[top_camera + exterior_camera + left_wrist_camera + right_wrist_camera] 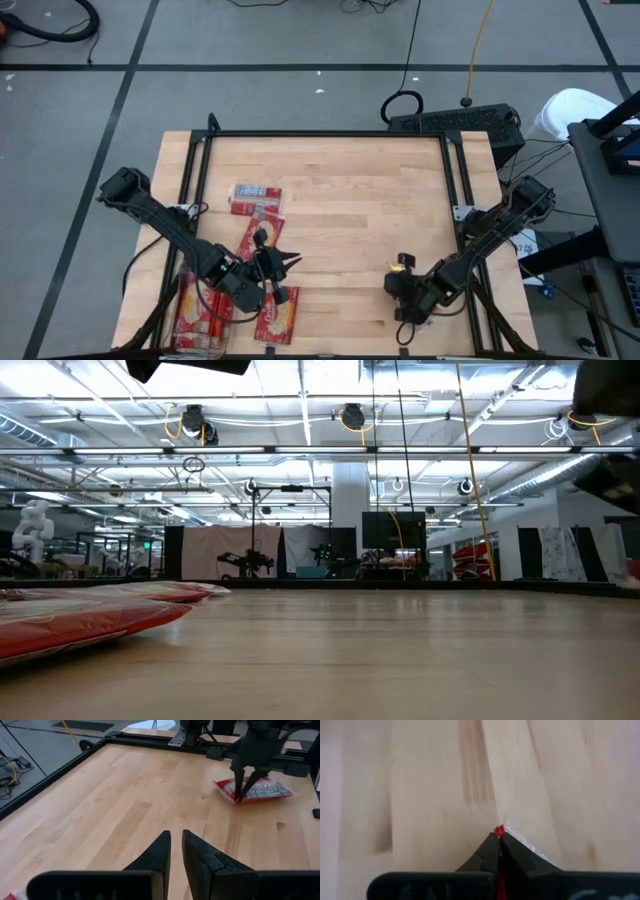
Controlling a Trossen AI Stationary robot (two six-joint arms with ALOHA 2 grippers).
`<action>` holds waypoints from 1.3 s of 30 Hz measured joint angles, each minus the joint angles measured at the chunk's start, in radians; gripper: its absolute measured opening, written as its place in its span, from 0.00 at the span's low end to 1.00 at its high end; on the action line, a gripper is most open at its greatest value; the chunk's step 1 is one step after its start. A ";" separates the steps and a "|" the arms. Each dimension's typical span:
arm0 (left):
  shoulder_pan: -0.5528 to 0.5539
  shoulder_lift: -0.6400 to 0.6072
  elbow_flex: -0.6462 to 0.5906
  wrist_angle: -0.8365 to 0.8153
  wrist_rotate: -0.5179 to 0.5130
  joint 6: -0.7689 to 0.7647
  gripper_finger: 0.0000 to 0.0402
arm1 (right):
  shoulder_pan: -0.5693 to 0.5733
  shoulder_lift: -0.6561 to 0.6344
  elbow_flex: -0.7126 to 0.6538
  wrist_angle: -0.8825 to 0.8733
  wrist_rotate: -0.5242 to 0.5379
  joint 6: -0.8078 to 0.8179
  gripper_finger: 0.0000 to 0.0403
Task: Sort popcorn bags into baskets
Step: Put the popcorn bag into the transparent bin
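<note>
Red popcorn bags lie at the table's left: one label-up [255,198], one [262,236] just beyond my left gripper [288,263], one [280,316] near the front edge. They show low at the left [90,615] in the low view. More lie at the near left corner. My left gripper [176,840] hovers with a narrow gap and holds nothing. My right gripper [398,276] at the near right is shut on another popcorn bag [260,790]. My right gripper pinches the popcorn bag's edge between its two fingertips; a red sliver [498,830] shows between them. The fingers [240,785] come from above, slanting down onto the bag's corner [235,796]. The rest of the bag looks to lie on the table.
A black frame rail [330,134] runs along the table's far side and down both sides. Bare wood [360,210] spans the middle between the arms. A black object [455,120] sits beyond the far right corner.
</note>
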 joint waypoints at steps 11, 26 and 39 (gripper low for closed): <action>0.013 0.089 0.001 0.143 0.018 0.118 0.13 | -0.062 -0.002 0.001 0.400 0.142 -0.511 0.00; 0.018 0.143 0.000 0.414 0.135 0.295 0.51 | -0.158 -0.003 0.003 0.872 -0.066 -0.978 0.00; 0.018 0.143 0.000 0.381 0.222 0.228 0.53 | -0.215 -0.004 0.003 0.974 -0.234 -1.048 0.00</action>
